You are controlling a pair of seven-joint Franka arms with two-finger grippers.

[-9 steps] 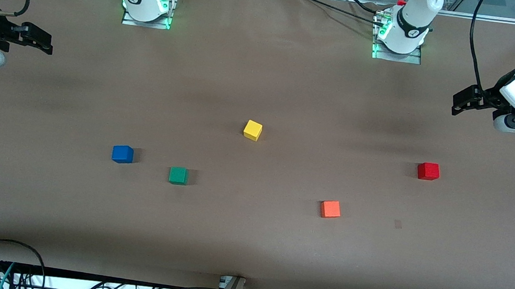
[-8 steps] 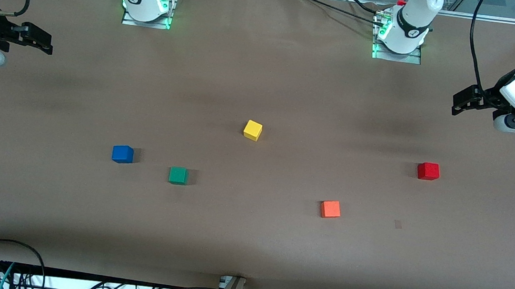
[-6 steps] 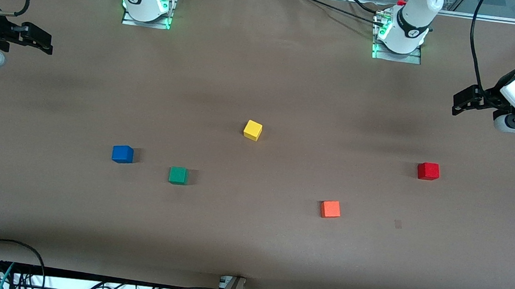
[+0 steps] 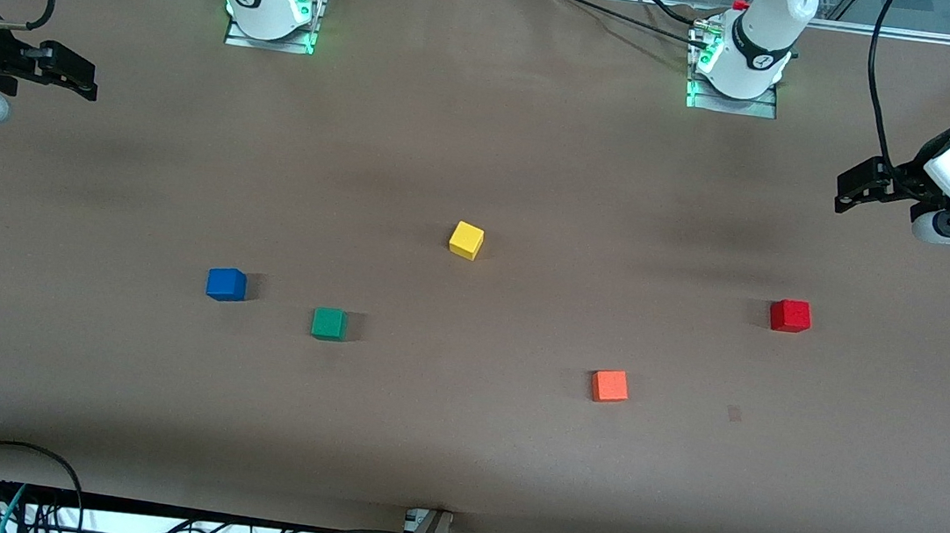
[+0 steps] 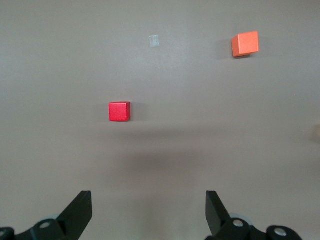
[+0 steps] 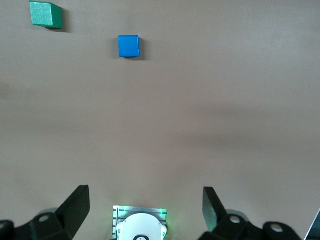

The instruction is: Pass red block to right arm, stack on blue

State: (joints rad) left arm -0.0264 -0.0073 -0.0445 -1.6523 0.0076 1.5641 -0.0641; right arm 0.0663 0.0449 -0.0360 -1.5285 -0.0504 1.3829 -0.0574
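Resting on the brown table [image 4: 457, 441] toward the left arm's end, the red block [image 4: 790, 316] sits alone, with the orange block [image 4: 610, 386] nearer the front camera and more toward the middle. The left gripper [image 4: 847, 187] hangs over the bare table at that end, its fingers spread wide and holding nothing; the left wrist view shows the red block [image 5: 119, 111] out ahead of them. The right gripper [image 4: 80, 77] waits over the table's right-arm end, fingers also spread apart and empty. The blue block [image 4: 226, 284] lies toward that end, with the green block [image 4: 329, 323] just beside it and the yellow block [image 4: 466, 239] near the middle.
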